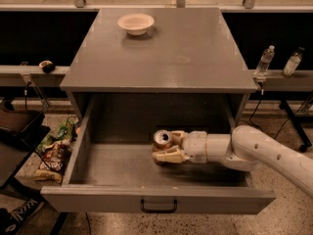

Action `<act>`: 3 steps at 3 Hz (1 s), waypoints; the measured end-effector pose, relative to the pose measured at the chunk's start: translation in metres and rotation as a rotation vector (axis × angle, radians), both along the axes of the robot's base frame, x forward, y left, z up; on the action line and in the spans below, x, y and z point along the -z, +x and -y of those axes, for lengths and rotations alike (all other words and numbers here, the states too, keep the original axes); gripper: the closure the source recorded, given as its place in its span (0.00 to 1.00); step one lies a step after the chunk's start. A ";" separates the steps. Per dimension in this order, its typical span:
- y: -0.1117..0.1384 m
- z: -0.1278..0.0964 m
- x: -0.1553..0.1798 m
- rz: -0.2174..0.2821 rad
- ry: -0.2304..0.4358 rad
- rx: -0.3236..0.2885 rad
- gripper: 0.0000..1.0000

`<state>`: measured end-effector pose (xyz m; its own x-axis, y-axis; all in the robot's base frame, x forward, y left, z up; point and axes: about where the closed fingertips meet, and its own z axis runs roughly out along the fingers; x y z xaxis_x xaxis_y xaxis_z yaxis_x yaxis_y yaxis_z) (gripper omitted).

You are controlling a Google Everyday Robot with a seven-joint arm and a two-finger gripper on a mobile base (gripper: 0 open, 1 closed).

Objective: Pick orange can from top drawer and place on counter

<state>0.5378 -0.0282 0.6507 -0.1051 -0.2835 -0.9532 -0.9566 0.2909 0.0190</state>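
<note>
Now big to small: grey counter up high with a white bowl on it, top drawer pulled out below. Inside the drawer, standing up, the orange can. Looks light, thin and smooth, so easy to dent or let slip; best held round the middle. Gripper down in the drawer, fingers open just wide enough, one on each side of the can, seeming to touch it.

Arm reaching in low from the right; gripper at scene centre.
White arm runs nearly level, slanting down from the near right; wrist straight; cream fingers point left, one nearer, one farther, set apart.
</note>
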 end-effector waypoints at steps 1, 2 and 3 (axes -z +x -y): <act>0.002 -0.004 -0.025 -0.014 -0.002 0.015 0.87; -0.003 0.013 -0.102 0.016 -0.078 0.019 1.00; -0.005 0.034 -0.195 0.063 -0.162 0.017 1.00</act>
